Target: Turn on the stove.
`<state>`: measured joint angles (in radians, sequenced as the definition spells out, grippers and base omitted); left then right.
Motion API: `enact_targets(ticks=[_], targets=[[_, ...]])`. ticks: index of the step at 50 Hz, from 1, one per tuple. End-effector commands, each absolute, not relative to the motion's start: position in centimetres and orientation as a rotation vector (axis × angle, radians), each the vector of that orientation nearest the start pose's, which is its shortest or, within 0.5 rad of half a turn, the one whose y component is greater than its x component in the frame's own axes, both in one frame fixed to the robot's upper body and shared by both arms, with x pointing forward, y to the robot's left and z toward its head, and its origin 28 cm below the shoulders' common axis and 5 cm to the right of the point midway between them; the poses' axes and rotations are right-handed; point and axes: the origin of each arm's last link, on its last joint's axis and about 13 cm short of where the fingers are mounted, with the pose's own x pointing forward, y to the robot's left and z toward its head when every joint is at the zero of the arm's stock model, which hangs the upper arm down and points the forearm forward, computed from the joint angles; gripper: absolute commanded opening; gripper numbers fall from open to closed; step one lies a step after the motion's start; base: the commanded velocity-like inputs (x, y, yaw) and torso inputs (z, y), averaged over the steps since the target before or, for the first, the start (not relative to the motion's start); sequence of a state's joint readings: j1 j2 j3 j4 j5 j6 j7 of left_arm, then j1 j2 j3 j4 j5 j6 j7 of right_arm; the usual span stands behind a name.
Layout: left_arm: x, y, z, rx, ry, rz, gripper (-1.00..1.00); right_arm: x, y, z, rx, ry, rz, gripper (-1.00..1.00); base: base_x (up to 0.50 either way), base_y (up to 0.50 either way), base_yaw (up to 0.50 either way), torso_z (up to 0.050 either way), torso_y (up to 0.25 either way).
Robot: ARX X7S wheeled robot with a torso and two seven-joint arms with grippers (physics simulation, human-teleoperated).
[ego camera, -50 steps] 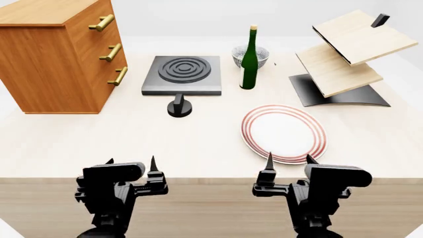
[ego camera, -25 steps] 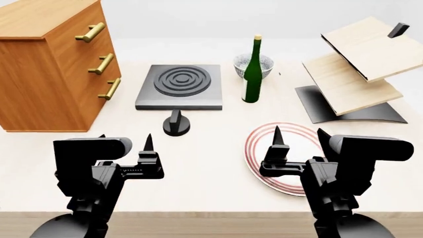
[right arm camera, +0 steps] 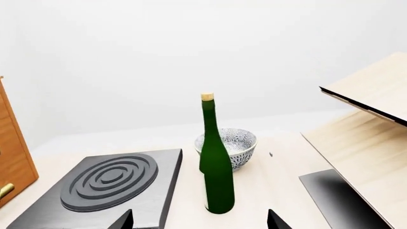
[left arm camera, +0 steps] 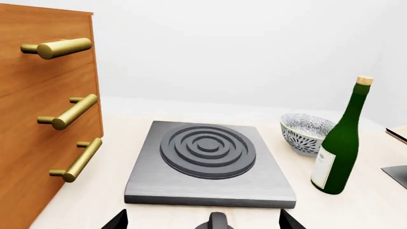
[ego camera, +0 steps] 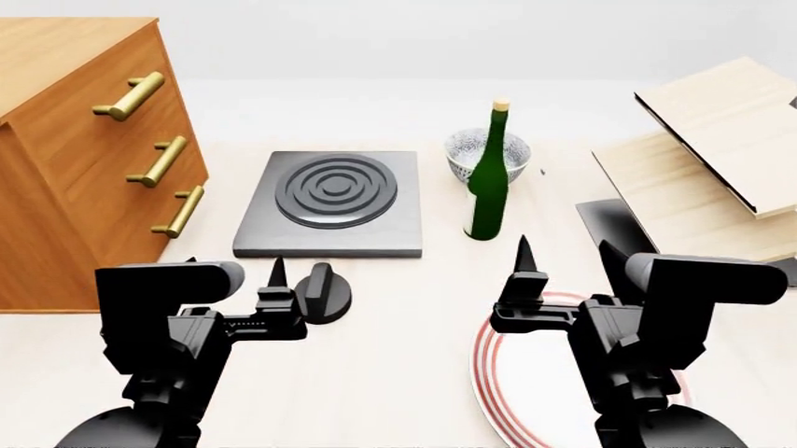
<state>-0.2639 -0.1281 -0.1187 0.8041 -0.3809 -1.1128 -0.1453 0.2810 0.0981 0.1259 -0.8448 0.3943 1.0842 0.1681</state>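
The stove (ego camera: 328,203) is a flat dark-grey slab with a dark ringed burner (ego camera: 336,189), on the pale table beside the wooden drawers. It also shows in the left wrist view (left arm camera: 210,167) and the right wrist view (right arm camera: 108,186). Its small black round knob (ego camera: 321,292) stands apart in front of the slab. My left gripper (ego camera: 234,269) is open and empty, just short of the knob. In the left wrist view the knob (left arm camera: 215,223) sits between the spread fingertips of the left gripper (left arm camera: 203,222). My right gripper (ego camera: 565,257) is open and empty above the plate, and shows in its own view (right arm camera: 200,223).
A wooden drawer cabinet (ego camera: 75,159) with brass handles stands left of the stove. A green bottle (ego camera: 488,182) and a patterned bowl (ego camera: 471,149) stand right of it. A red-rimmed white plate (ego camera: 480,373) lies under my right arm. A tilted wooden shelf rack (ego camera: 710,168) is at the right.
The view has moved closer to the table. Both arms have risen and advanced over it. My left gripper has come up close in front of the knob. Both grippers stay open.
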Motion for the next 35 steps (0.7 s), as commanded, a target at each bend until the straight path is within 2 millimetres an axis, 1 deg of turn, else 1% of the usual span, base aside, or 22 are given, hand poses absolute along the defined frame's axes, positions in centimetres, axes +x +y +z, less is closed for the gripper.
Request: enact_targets(ticks=[1,6,12,14,17,20,24,27,31,32,33,35], targets=[[21.0,22.4,14.9,-0.045,0.015,-0.01,1.0,20.4,-10.7,16.3,0.111,-0.036,0.022,1.0,0.0,0.0,0.0,0.0,0.0],[22.1,22.8,14.0,-0.018,0.023,0.009,1.0,20.2,-10.6,16.1,0.102,-0.032,0.038,1.0,0.0,0.0,0.0,0.0,0.0],[23.2,23.3,13.7,-0.007,0.011,0.026,1.0,20.2,-10.7,16.1,0.099,-0.035,0.037,1.0,0.0,0.0,0.0,0.0,0.0],[24.1,23.7,13.4,-0.013,-0.002,0.045,1.0,20.2,-10.7,16.1,0.1,-0.037,0.039,1.0,0.0,0.0,0.0,0.0,0.0],[25.1,24.0,12.6,-0.003,0.001,0.052,1.0,20.2,-10.7,16.1,0.099,-0.038,0.042,1.0,0.0,0.0,0.0,0.0,0.0],[26.3,24.3,11.1,0.04,0.018,0.077,1.0,20.3,-10.7,15.9,0.098,-0.033,0.041,1.0,0.0,0.0,0.0,0.0,0.0],[27.4,24.4,10.0,0.051,0.02,0.095,1.0,20.3,-10.7,15.8,0.098,-0.028,0.04,1.0,0.0,0.0,0.0,0.0,0.0],[28.0,24.4,9.4,0.065,0.014,0.109,1.0,20.4,-10.8,15.7,0.103,-0.025,0.036,1.0,0.0,0.0,0.0,0.0,0.0],[28.8,24.5,8.2,0.086,0.019,0.123,1.0,20.4,-10.9,15.8,0.105,-0.024,0.035,1.0,0.0,0.0,0.0,0.0,0.0],[29.1,24.6,7.6,0.078,0.038,0.133,1.0,20.4,-10.9,15.8,0.103,-0.025,0.035,1.0,0.0,0.0,0.0,0.0,0.0],[29.1,24.6,7.5,0.078,0.038,0.133,1.0,20.4,-10.9,15.8,0.103,-0.025,0.035,1.0,0.0,0.0,0.0,0.0,0.0],[29.5,24.7,6.8,0.086,0.045,0.145,1.0,20.4,-10.9,15.7,0.102,-0.024,0.035,1.0,0.0,0.0,0.0,0.0,0.0]])
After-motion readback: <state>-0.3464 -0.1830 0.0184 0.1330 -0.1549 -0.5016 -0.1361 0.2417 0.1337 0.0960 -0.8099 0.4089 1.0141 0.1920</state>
